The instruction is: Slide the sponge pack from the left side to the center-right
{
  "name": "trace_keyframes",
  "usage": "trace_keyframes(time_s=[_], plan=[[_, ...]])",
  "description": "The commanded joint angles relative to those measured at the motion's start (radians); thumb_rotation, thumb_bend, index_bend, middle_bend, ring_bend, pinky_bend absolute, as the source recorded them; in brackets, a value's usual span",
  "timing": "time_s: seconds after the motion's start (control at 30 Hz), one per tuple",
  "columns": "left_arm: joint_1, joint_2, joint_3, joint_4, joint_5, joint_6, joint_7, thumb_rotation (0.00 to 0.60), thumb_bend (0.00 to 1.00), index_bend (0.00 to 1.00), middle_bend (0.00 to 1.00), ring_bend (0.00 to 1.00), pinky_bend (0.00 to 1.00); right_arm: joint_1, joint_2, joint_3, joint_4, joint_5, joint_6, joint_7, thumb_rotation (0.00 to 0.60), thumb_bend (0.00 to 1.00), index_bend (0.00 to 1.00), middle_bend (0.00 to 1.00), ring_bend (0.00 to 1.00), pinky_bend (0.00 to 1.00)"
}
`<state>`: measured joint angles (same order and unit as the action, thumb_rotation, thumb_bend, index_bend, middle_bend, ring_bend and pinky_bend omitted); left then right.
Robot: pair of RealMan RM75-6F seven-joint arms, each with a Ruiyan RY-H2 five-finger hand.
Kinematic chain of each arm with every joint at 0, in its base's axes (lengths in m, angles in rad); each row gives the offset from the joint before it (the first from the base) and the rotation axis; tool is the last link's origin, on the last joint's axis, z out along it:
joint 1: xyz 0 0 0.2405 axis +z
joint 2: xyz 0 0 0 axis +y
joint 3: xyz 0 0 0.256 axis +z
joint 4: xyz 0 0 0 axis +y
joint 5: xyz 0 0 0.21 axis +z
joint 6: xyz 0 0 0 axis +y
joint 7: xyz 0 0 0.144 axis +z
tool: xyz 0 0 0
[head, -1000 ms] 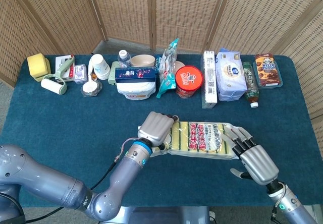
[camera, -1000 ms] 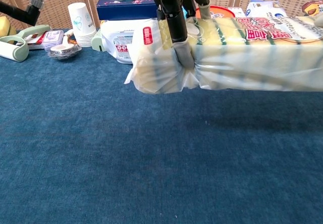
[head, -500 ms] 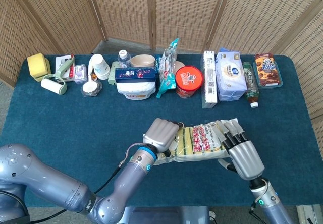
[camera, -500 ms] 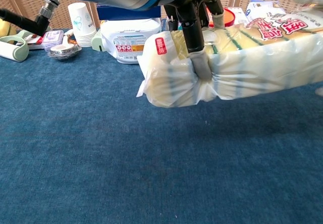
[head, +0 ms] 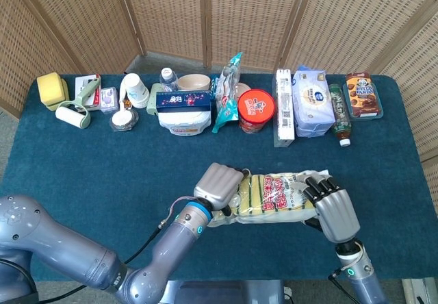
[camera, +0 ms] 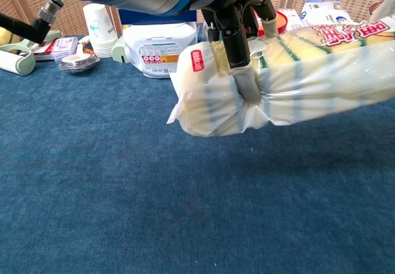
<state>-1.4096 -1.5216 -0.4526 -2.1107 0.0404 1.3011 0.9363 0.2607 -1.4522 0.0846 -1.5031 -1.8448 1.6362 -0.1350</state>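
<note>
Left hand (head: pixel 217 184): gripped the sponge pack's left end, fingers (camera: pixel 237 55) wrapped over the plastic, as half a second earlier.
Sponge pack (head: pixel 274 196): was in the air above the desk (head: pixel 102 160) at center-right, held between both hands; its right end had tilted higher in the chest view.
Right hand (head: pixel 333 207): fingers curled on the pack's right end, slightly nearer than before.

Yellow, green-striped sponge pack (head: pixel 274 196); blue table (head: pixel 102 160)
</note>
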Motion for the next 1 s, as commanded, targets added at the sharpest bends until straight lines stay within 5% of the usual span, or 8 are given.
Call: trace_keyframes(time_s=[0.03, 0.33, 0.73, 0.83, 0.9, 1.0], plan=[[0.012, 0.032, 0.004, -0.019, 0.005, -0.042, -0.020, 0.600, 0.00, 0.00, 0.00, 0.00, 0.10, 0.001, 0.006, 0.002, 0.000, 0.006, -0.002, -0.001, 0.600, 0.40, 0.81, 0.81, 0.63, 0.83], [0.083, 0.125, 0.031, -0.106, 0.167, -0.032, -0.110, 0.600, 0.00, 0.00, 0.00, 0.00, 0.04, 0.007, 0.014, 0.013, 0.022, 0.037, -0.015, 0.003, 0.600, 0.40, 0.81, 0.81, 0.63, 0.83], [0.285, 0.469, 0.114, -0.245, 0.355, -0.157, -0.241, 0.600, 0.00, 0.00, 0.00, 0.00, 0.02, 0.005, 0.014, 0.018, 0.102, 0.062, -0.012, -0.010, 0.600, 0.40, 0.80, 0.81, 0.62, 0.83], [0.385, 0.574, 0.183, -0.245, 0.517, -0.191, -0.274, 0.600, 0.00, 0.00, 0.00, 0.00, 0.01, 0.003, 0.020, 0.021, 0.113, 0.067, -0.007, -0.012, 0.600, 0.40, 0.80, 0.81, 0.62, 0.83], [0.491, 0.655, 0.291, -0.231, 0.687, -0.135, -0.229, 0.600, 0.00, 0.00, 0.00, 0.00, 0.01, 0.002, 0.027, 0.025, 0.117, 0.069, 0.000, -0.018, 0.600, 0.40, 0.80, 0.81, 0.62, 0.83], [0.636, 0.687, 0.385, -0.158, 0.937, -0.101, -0.337, 0.600, 0.00, 0.00, 0.00, 0.00, 0.01, 0.001, 0.035, 0.027, 0.119, 0.070, 0.006, -0.027, 0.600, 0.40, 0.80, 0.81, 0.62, 0.83]])
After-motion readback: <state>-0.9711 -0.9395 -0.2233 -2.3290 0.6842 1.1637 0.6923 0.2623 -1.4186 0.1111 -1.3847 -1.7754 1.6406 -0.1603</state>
